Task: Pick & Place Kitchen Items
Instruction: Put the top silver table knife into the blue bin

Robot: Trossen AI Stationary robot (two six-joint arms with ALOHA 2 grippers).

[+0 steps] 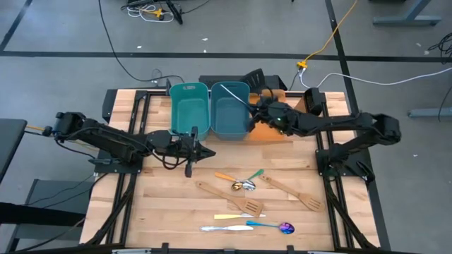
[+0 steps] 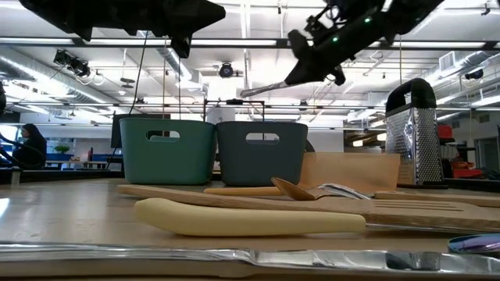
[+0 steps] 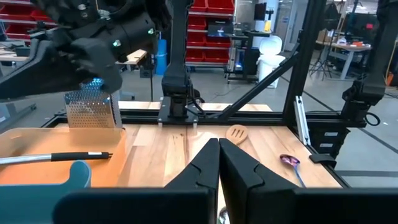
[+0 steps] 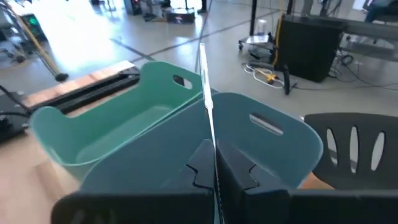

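My right gripper point(image 1: 254, 109) hangs over the right-hand, darker teal bin point(image 1: 229, 113), shut on a slim silver utensil point(image 4: 205, 93). The utensil's free end reaches out above the back part of the darker bin. The lighter teal bin point(image 1: 189, 109) stands just to the left. My left gripper point(image 1: 206, 152) hovers shut and empty above the table, just nearer than the bins. Loose utensils lie near the front: two wooden spatulas point(image 1: 227, 198) point(image 1: 293, 192), a gold spoon point(image 1: 244, 185), a cream-handled knife point(image 1: 236, 216) and a blue-handled purple spoon point(image 1: 275, 226). My right gripper pinches one end of the silver utensil point(image 4: 214, 155) between its two fingers. The fingers come from the table's right, slanting a little downward. The utensil point(image 2: 262, 88) runs on ahead of them, along their line. It is lifted clear above the bins.
A flat orange tray point(image 1: 272, 130) lies right of the bins, with a box grater point(image 2: 412, 133) to its right. A black slotted spatula head point(image 4: 354, 143) shows beyond the darker bin. Open wood lies between my left gripper and the loose utensils.
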